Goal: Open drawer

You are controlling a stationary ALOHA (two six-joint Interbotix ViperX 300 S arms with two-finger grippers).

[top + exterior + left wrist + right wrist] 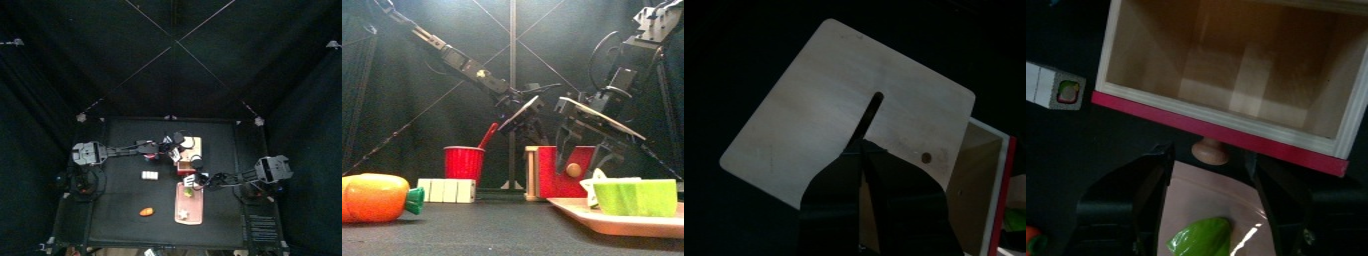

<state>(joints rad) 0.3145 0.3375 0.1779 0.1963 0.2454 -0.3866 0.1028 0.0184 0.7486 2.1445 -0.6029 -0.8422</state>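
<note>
- Carrot (372, 197) at near left and the pink tray (577, 207) at near right lie closest to the front camera. The tray holds a green piece (636, 196).
- A white block (446, 190) and a red cup (465, 162) stand behind the carrot, left of the drawer.
- Drawer (563, 170) stands mid-surface, just beyond the tray's far end. Its red front and round knob (1209, 151) face the near side.
- Right tool (1213, 165) is wide open and holds nothing. One jaw stands on each side of the knob and neither seems to touch it.
- The relation that matters: the knob lies straight ahead of the right tool, between the jaws, and the drawer's slide axis runs far to near. The pull would likely come toward the tray.
- The right arm is the nearer one to the knob. The tray sits right under the pull path, so I judge there is little room in front.
- Left tool (871, 150) is closed at the drawer's cream top panel. A slim dark slot is cut into the panel, and the tool looks like a clamp that steadies the box.
- The right wrist view looks into a cream hollow behind the red edge. The drawer has already slid out.
</note>
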